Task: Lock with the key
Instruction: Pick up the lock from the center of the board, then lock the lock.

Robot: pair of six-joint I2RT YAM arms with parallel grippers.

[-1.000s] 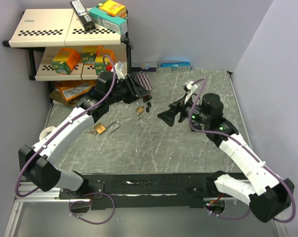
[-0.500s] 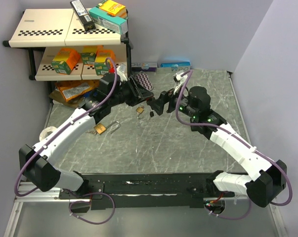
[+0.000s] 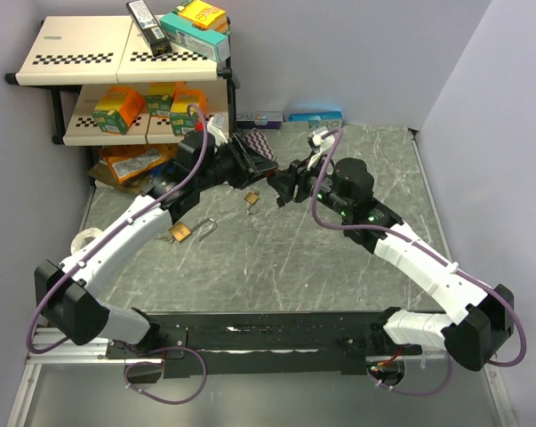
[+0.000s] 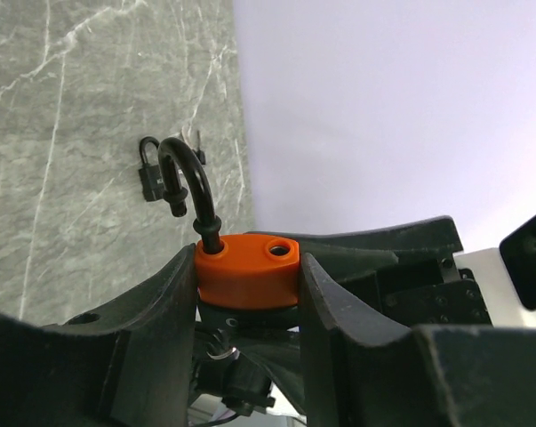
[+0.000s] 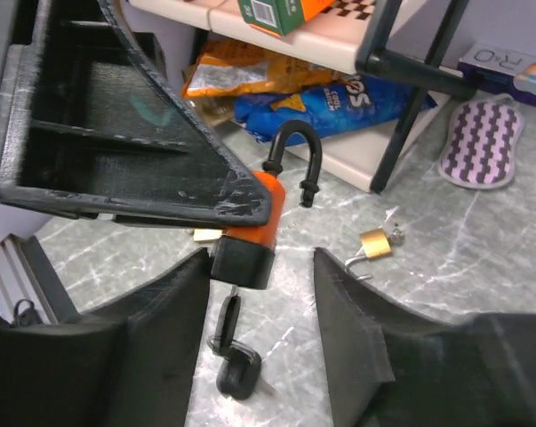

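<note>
Left end effector [image 4: 248,298] grips the padlock [image 4: 246,265], shackle open. Right end effector [image 5: 260,289] is released, the key [image 5: 231,318] between its fingers.

We count four padlocks: one orange padlock [image 4: 245,267], one larger brass padlock [image 3: 180,233], one smaller brass padlock [image 3: 251,197], one black padlock [image 4: 150,181]; also at least one key [image 5: 235,351], one striped pad [image 5: 481,147], one shelf rack [image 3: 72,53].

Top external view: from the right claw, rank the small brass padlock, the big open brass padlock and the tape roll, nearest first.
1. small brass padlock, just left of the right claw, mid-table.
2. big open brass padlock, farther left and nearer the arm bases.
3. tape roll, at the table's far left edge.
</note>
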